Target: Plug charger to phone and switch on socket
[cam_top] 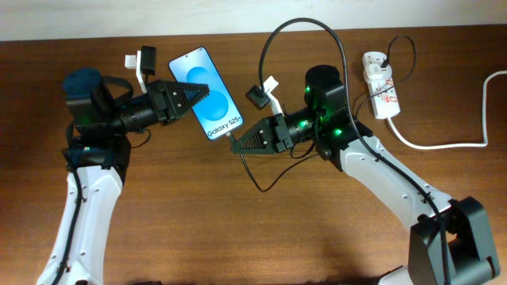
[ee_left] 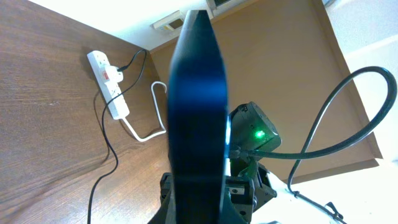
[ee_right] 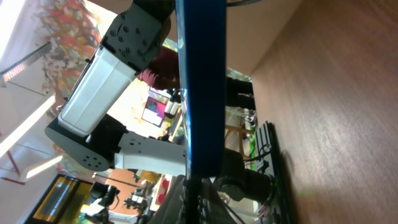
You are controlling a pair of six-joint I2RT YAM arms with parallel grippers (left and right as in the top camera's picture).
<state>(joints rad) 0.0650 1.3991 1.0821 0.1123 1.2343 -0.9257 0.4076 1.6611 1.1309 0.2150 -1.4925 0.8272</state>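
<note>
— Phone [cam_top: 215, 107], where?
— Top middle of the overhead view. Tilted, blue screen up, with black "Galaxy S25+" words on it.
— Held by what?
— Left gripper [cam_top: 202, 90], in from the left side of the frame. Shut tight on the long edge of the phone. In the left wrist view, phone seen edge-on and dark, right down the middle.
— And the right gripper [cam_top: 238, 145]?
— Just below the phone's lower end, near the middle of the frame. Pinched shut on the small tip of the charger [cam_top: 231, 138], right up against the phone's bottom edge. Plugged all the way in or not? Cannot tell.
— Rest of the charger?
— Thin black line, looped down over the brown table [cam_top: 158, 214], then off to the right.
— Socket [cam_top: 380, 85]?
— Far over in the upper right, flat on the table, well apart from the phone. Black plug in its top end, and a thick white cord [cam_top: 444, 146] off to the right edge.
— Switch on or off?
— Too small to tell.
</note>
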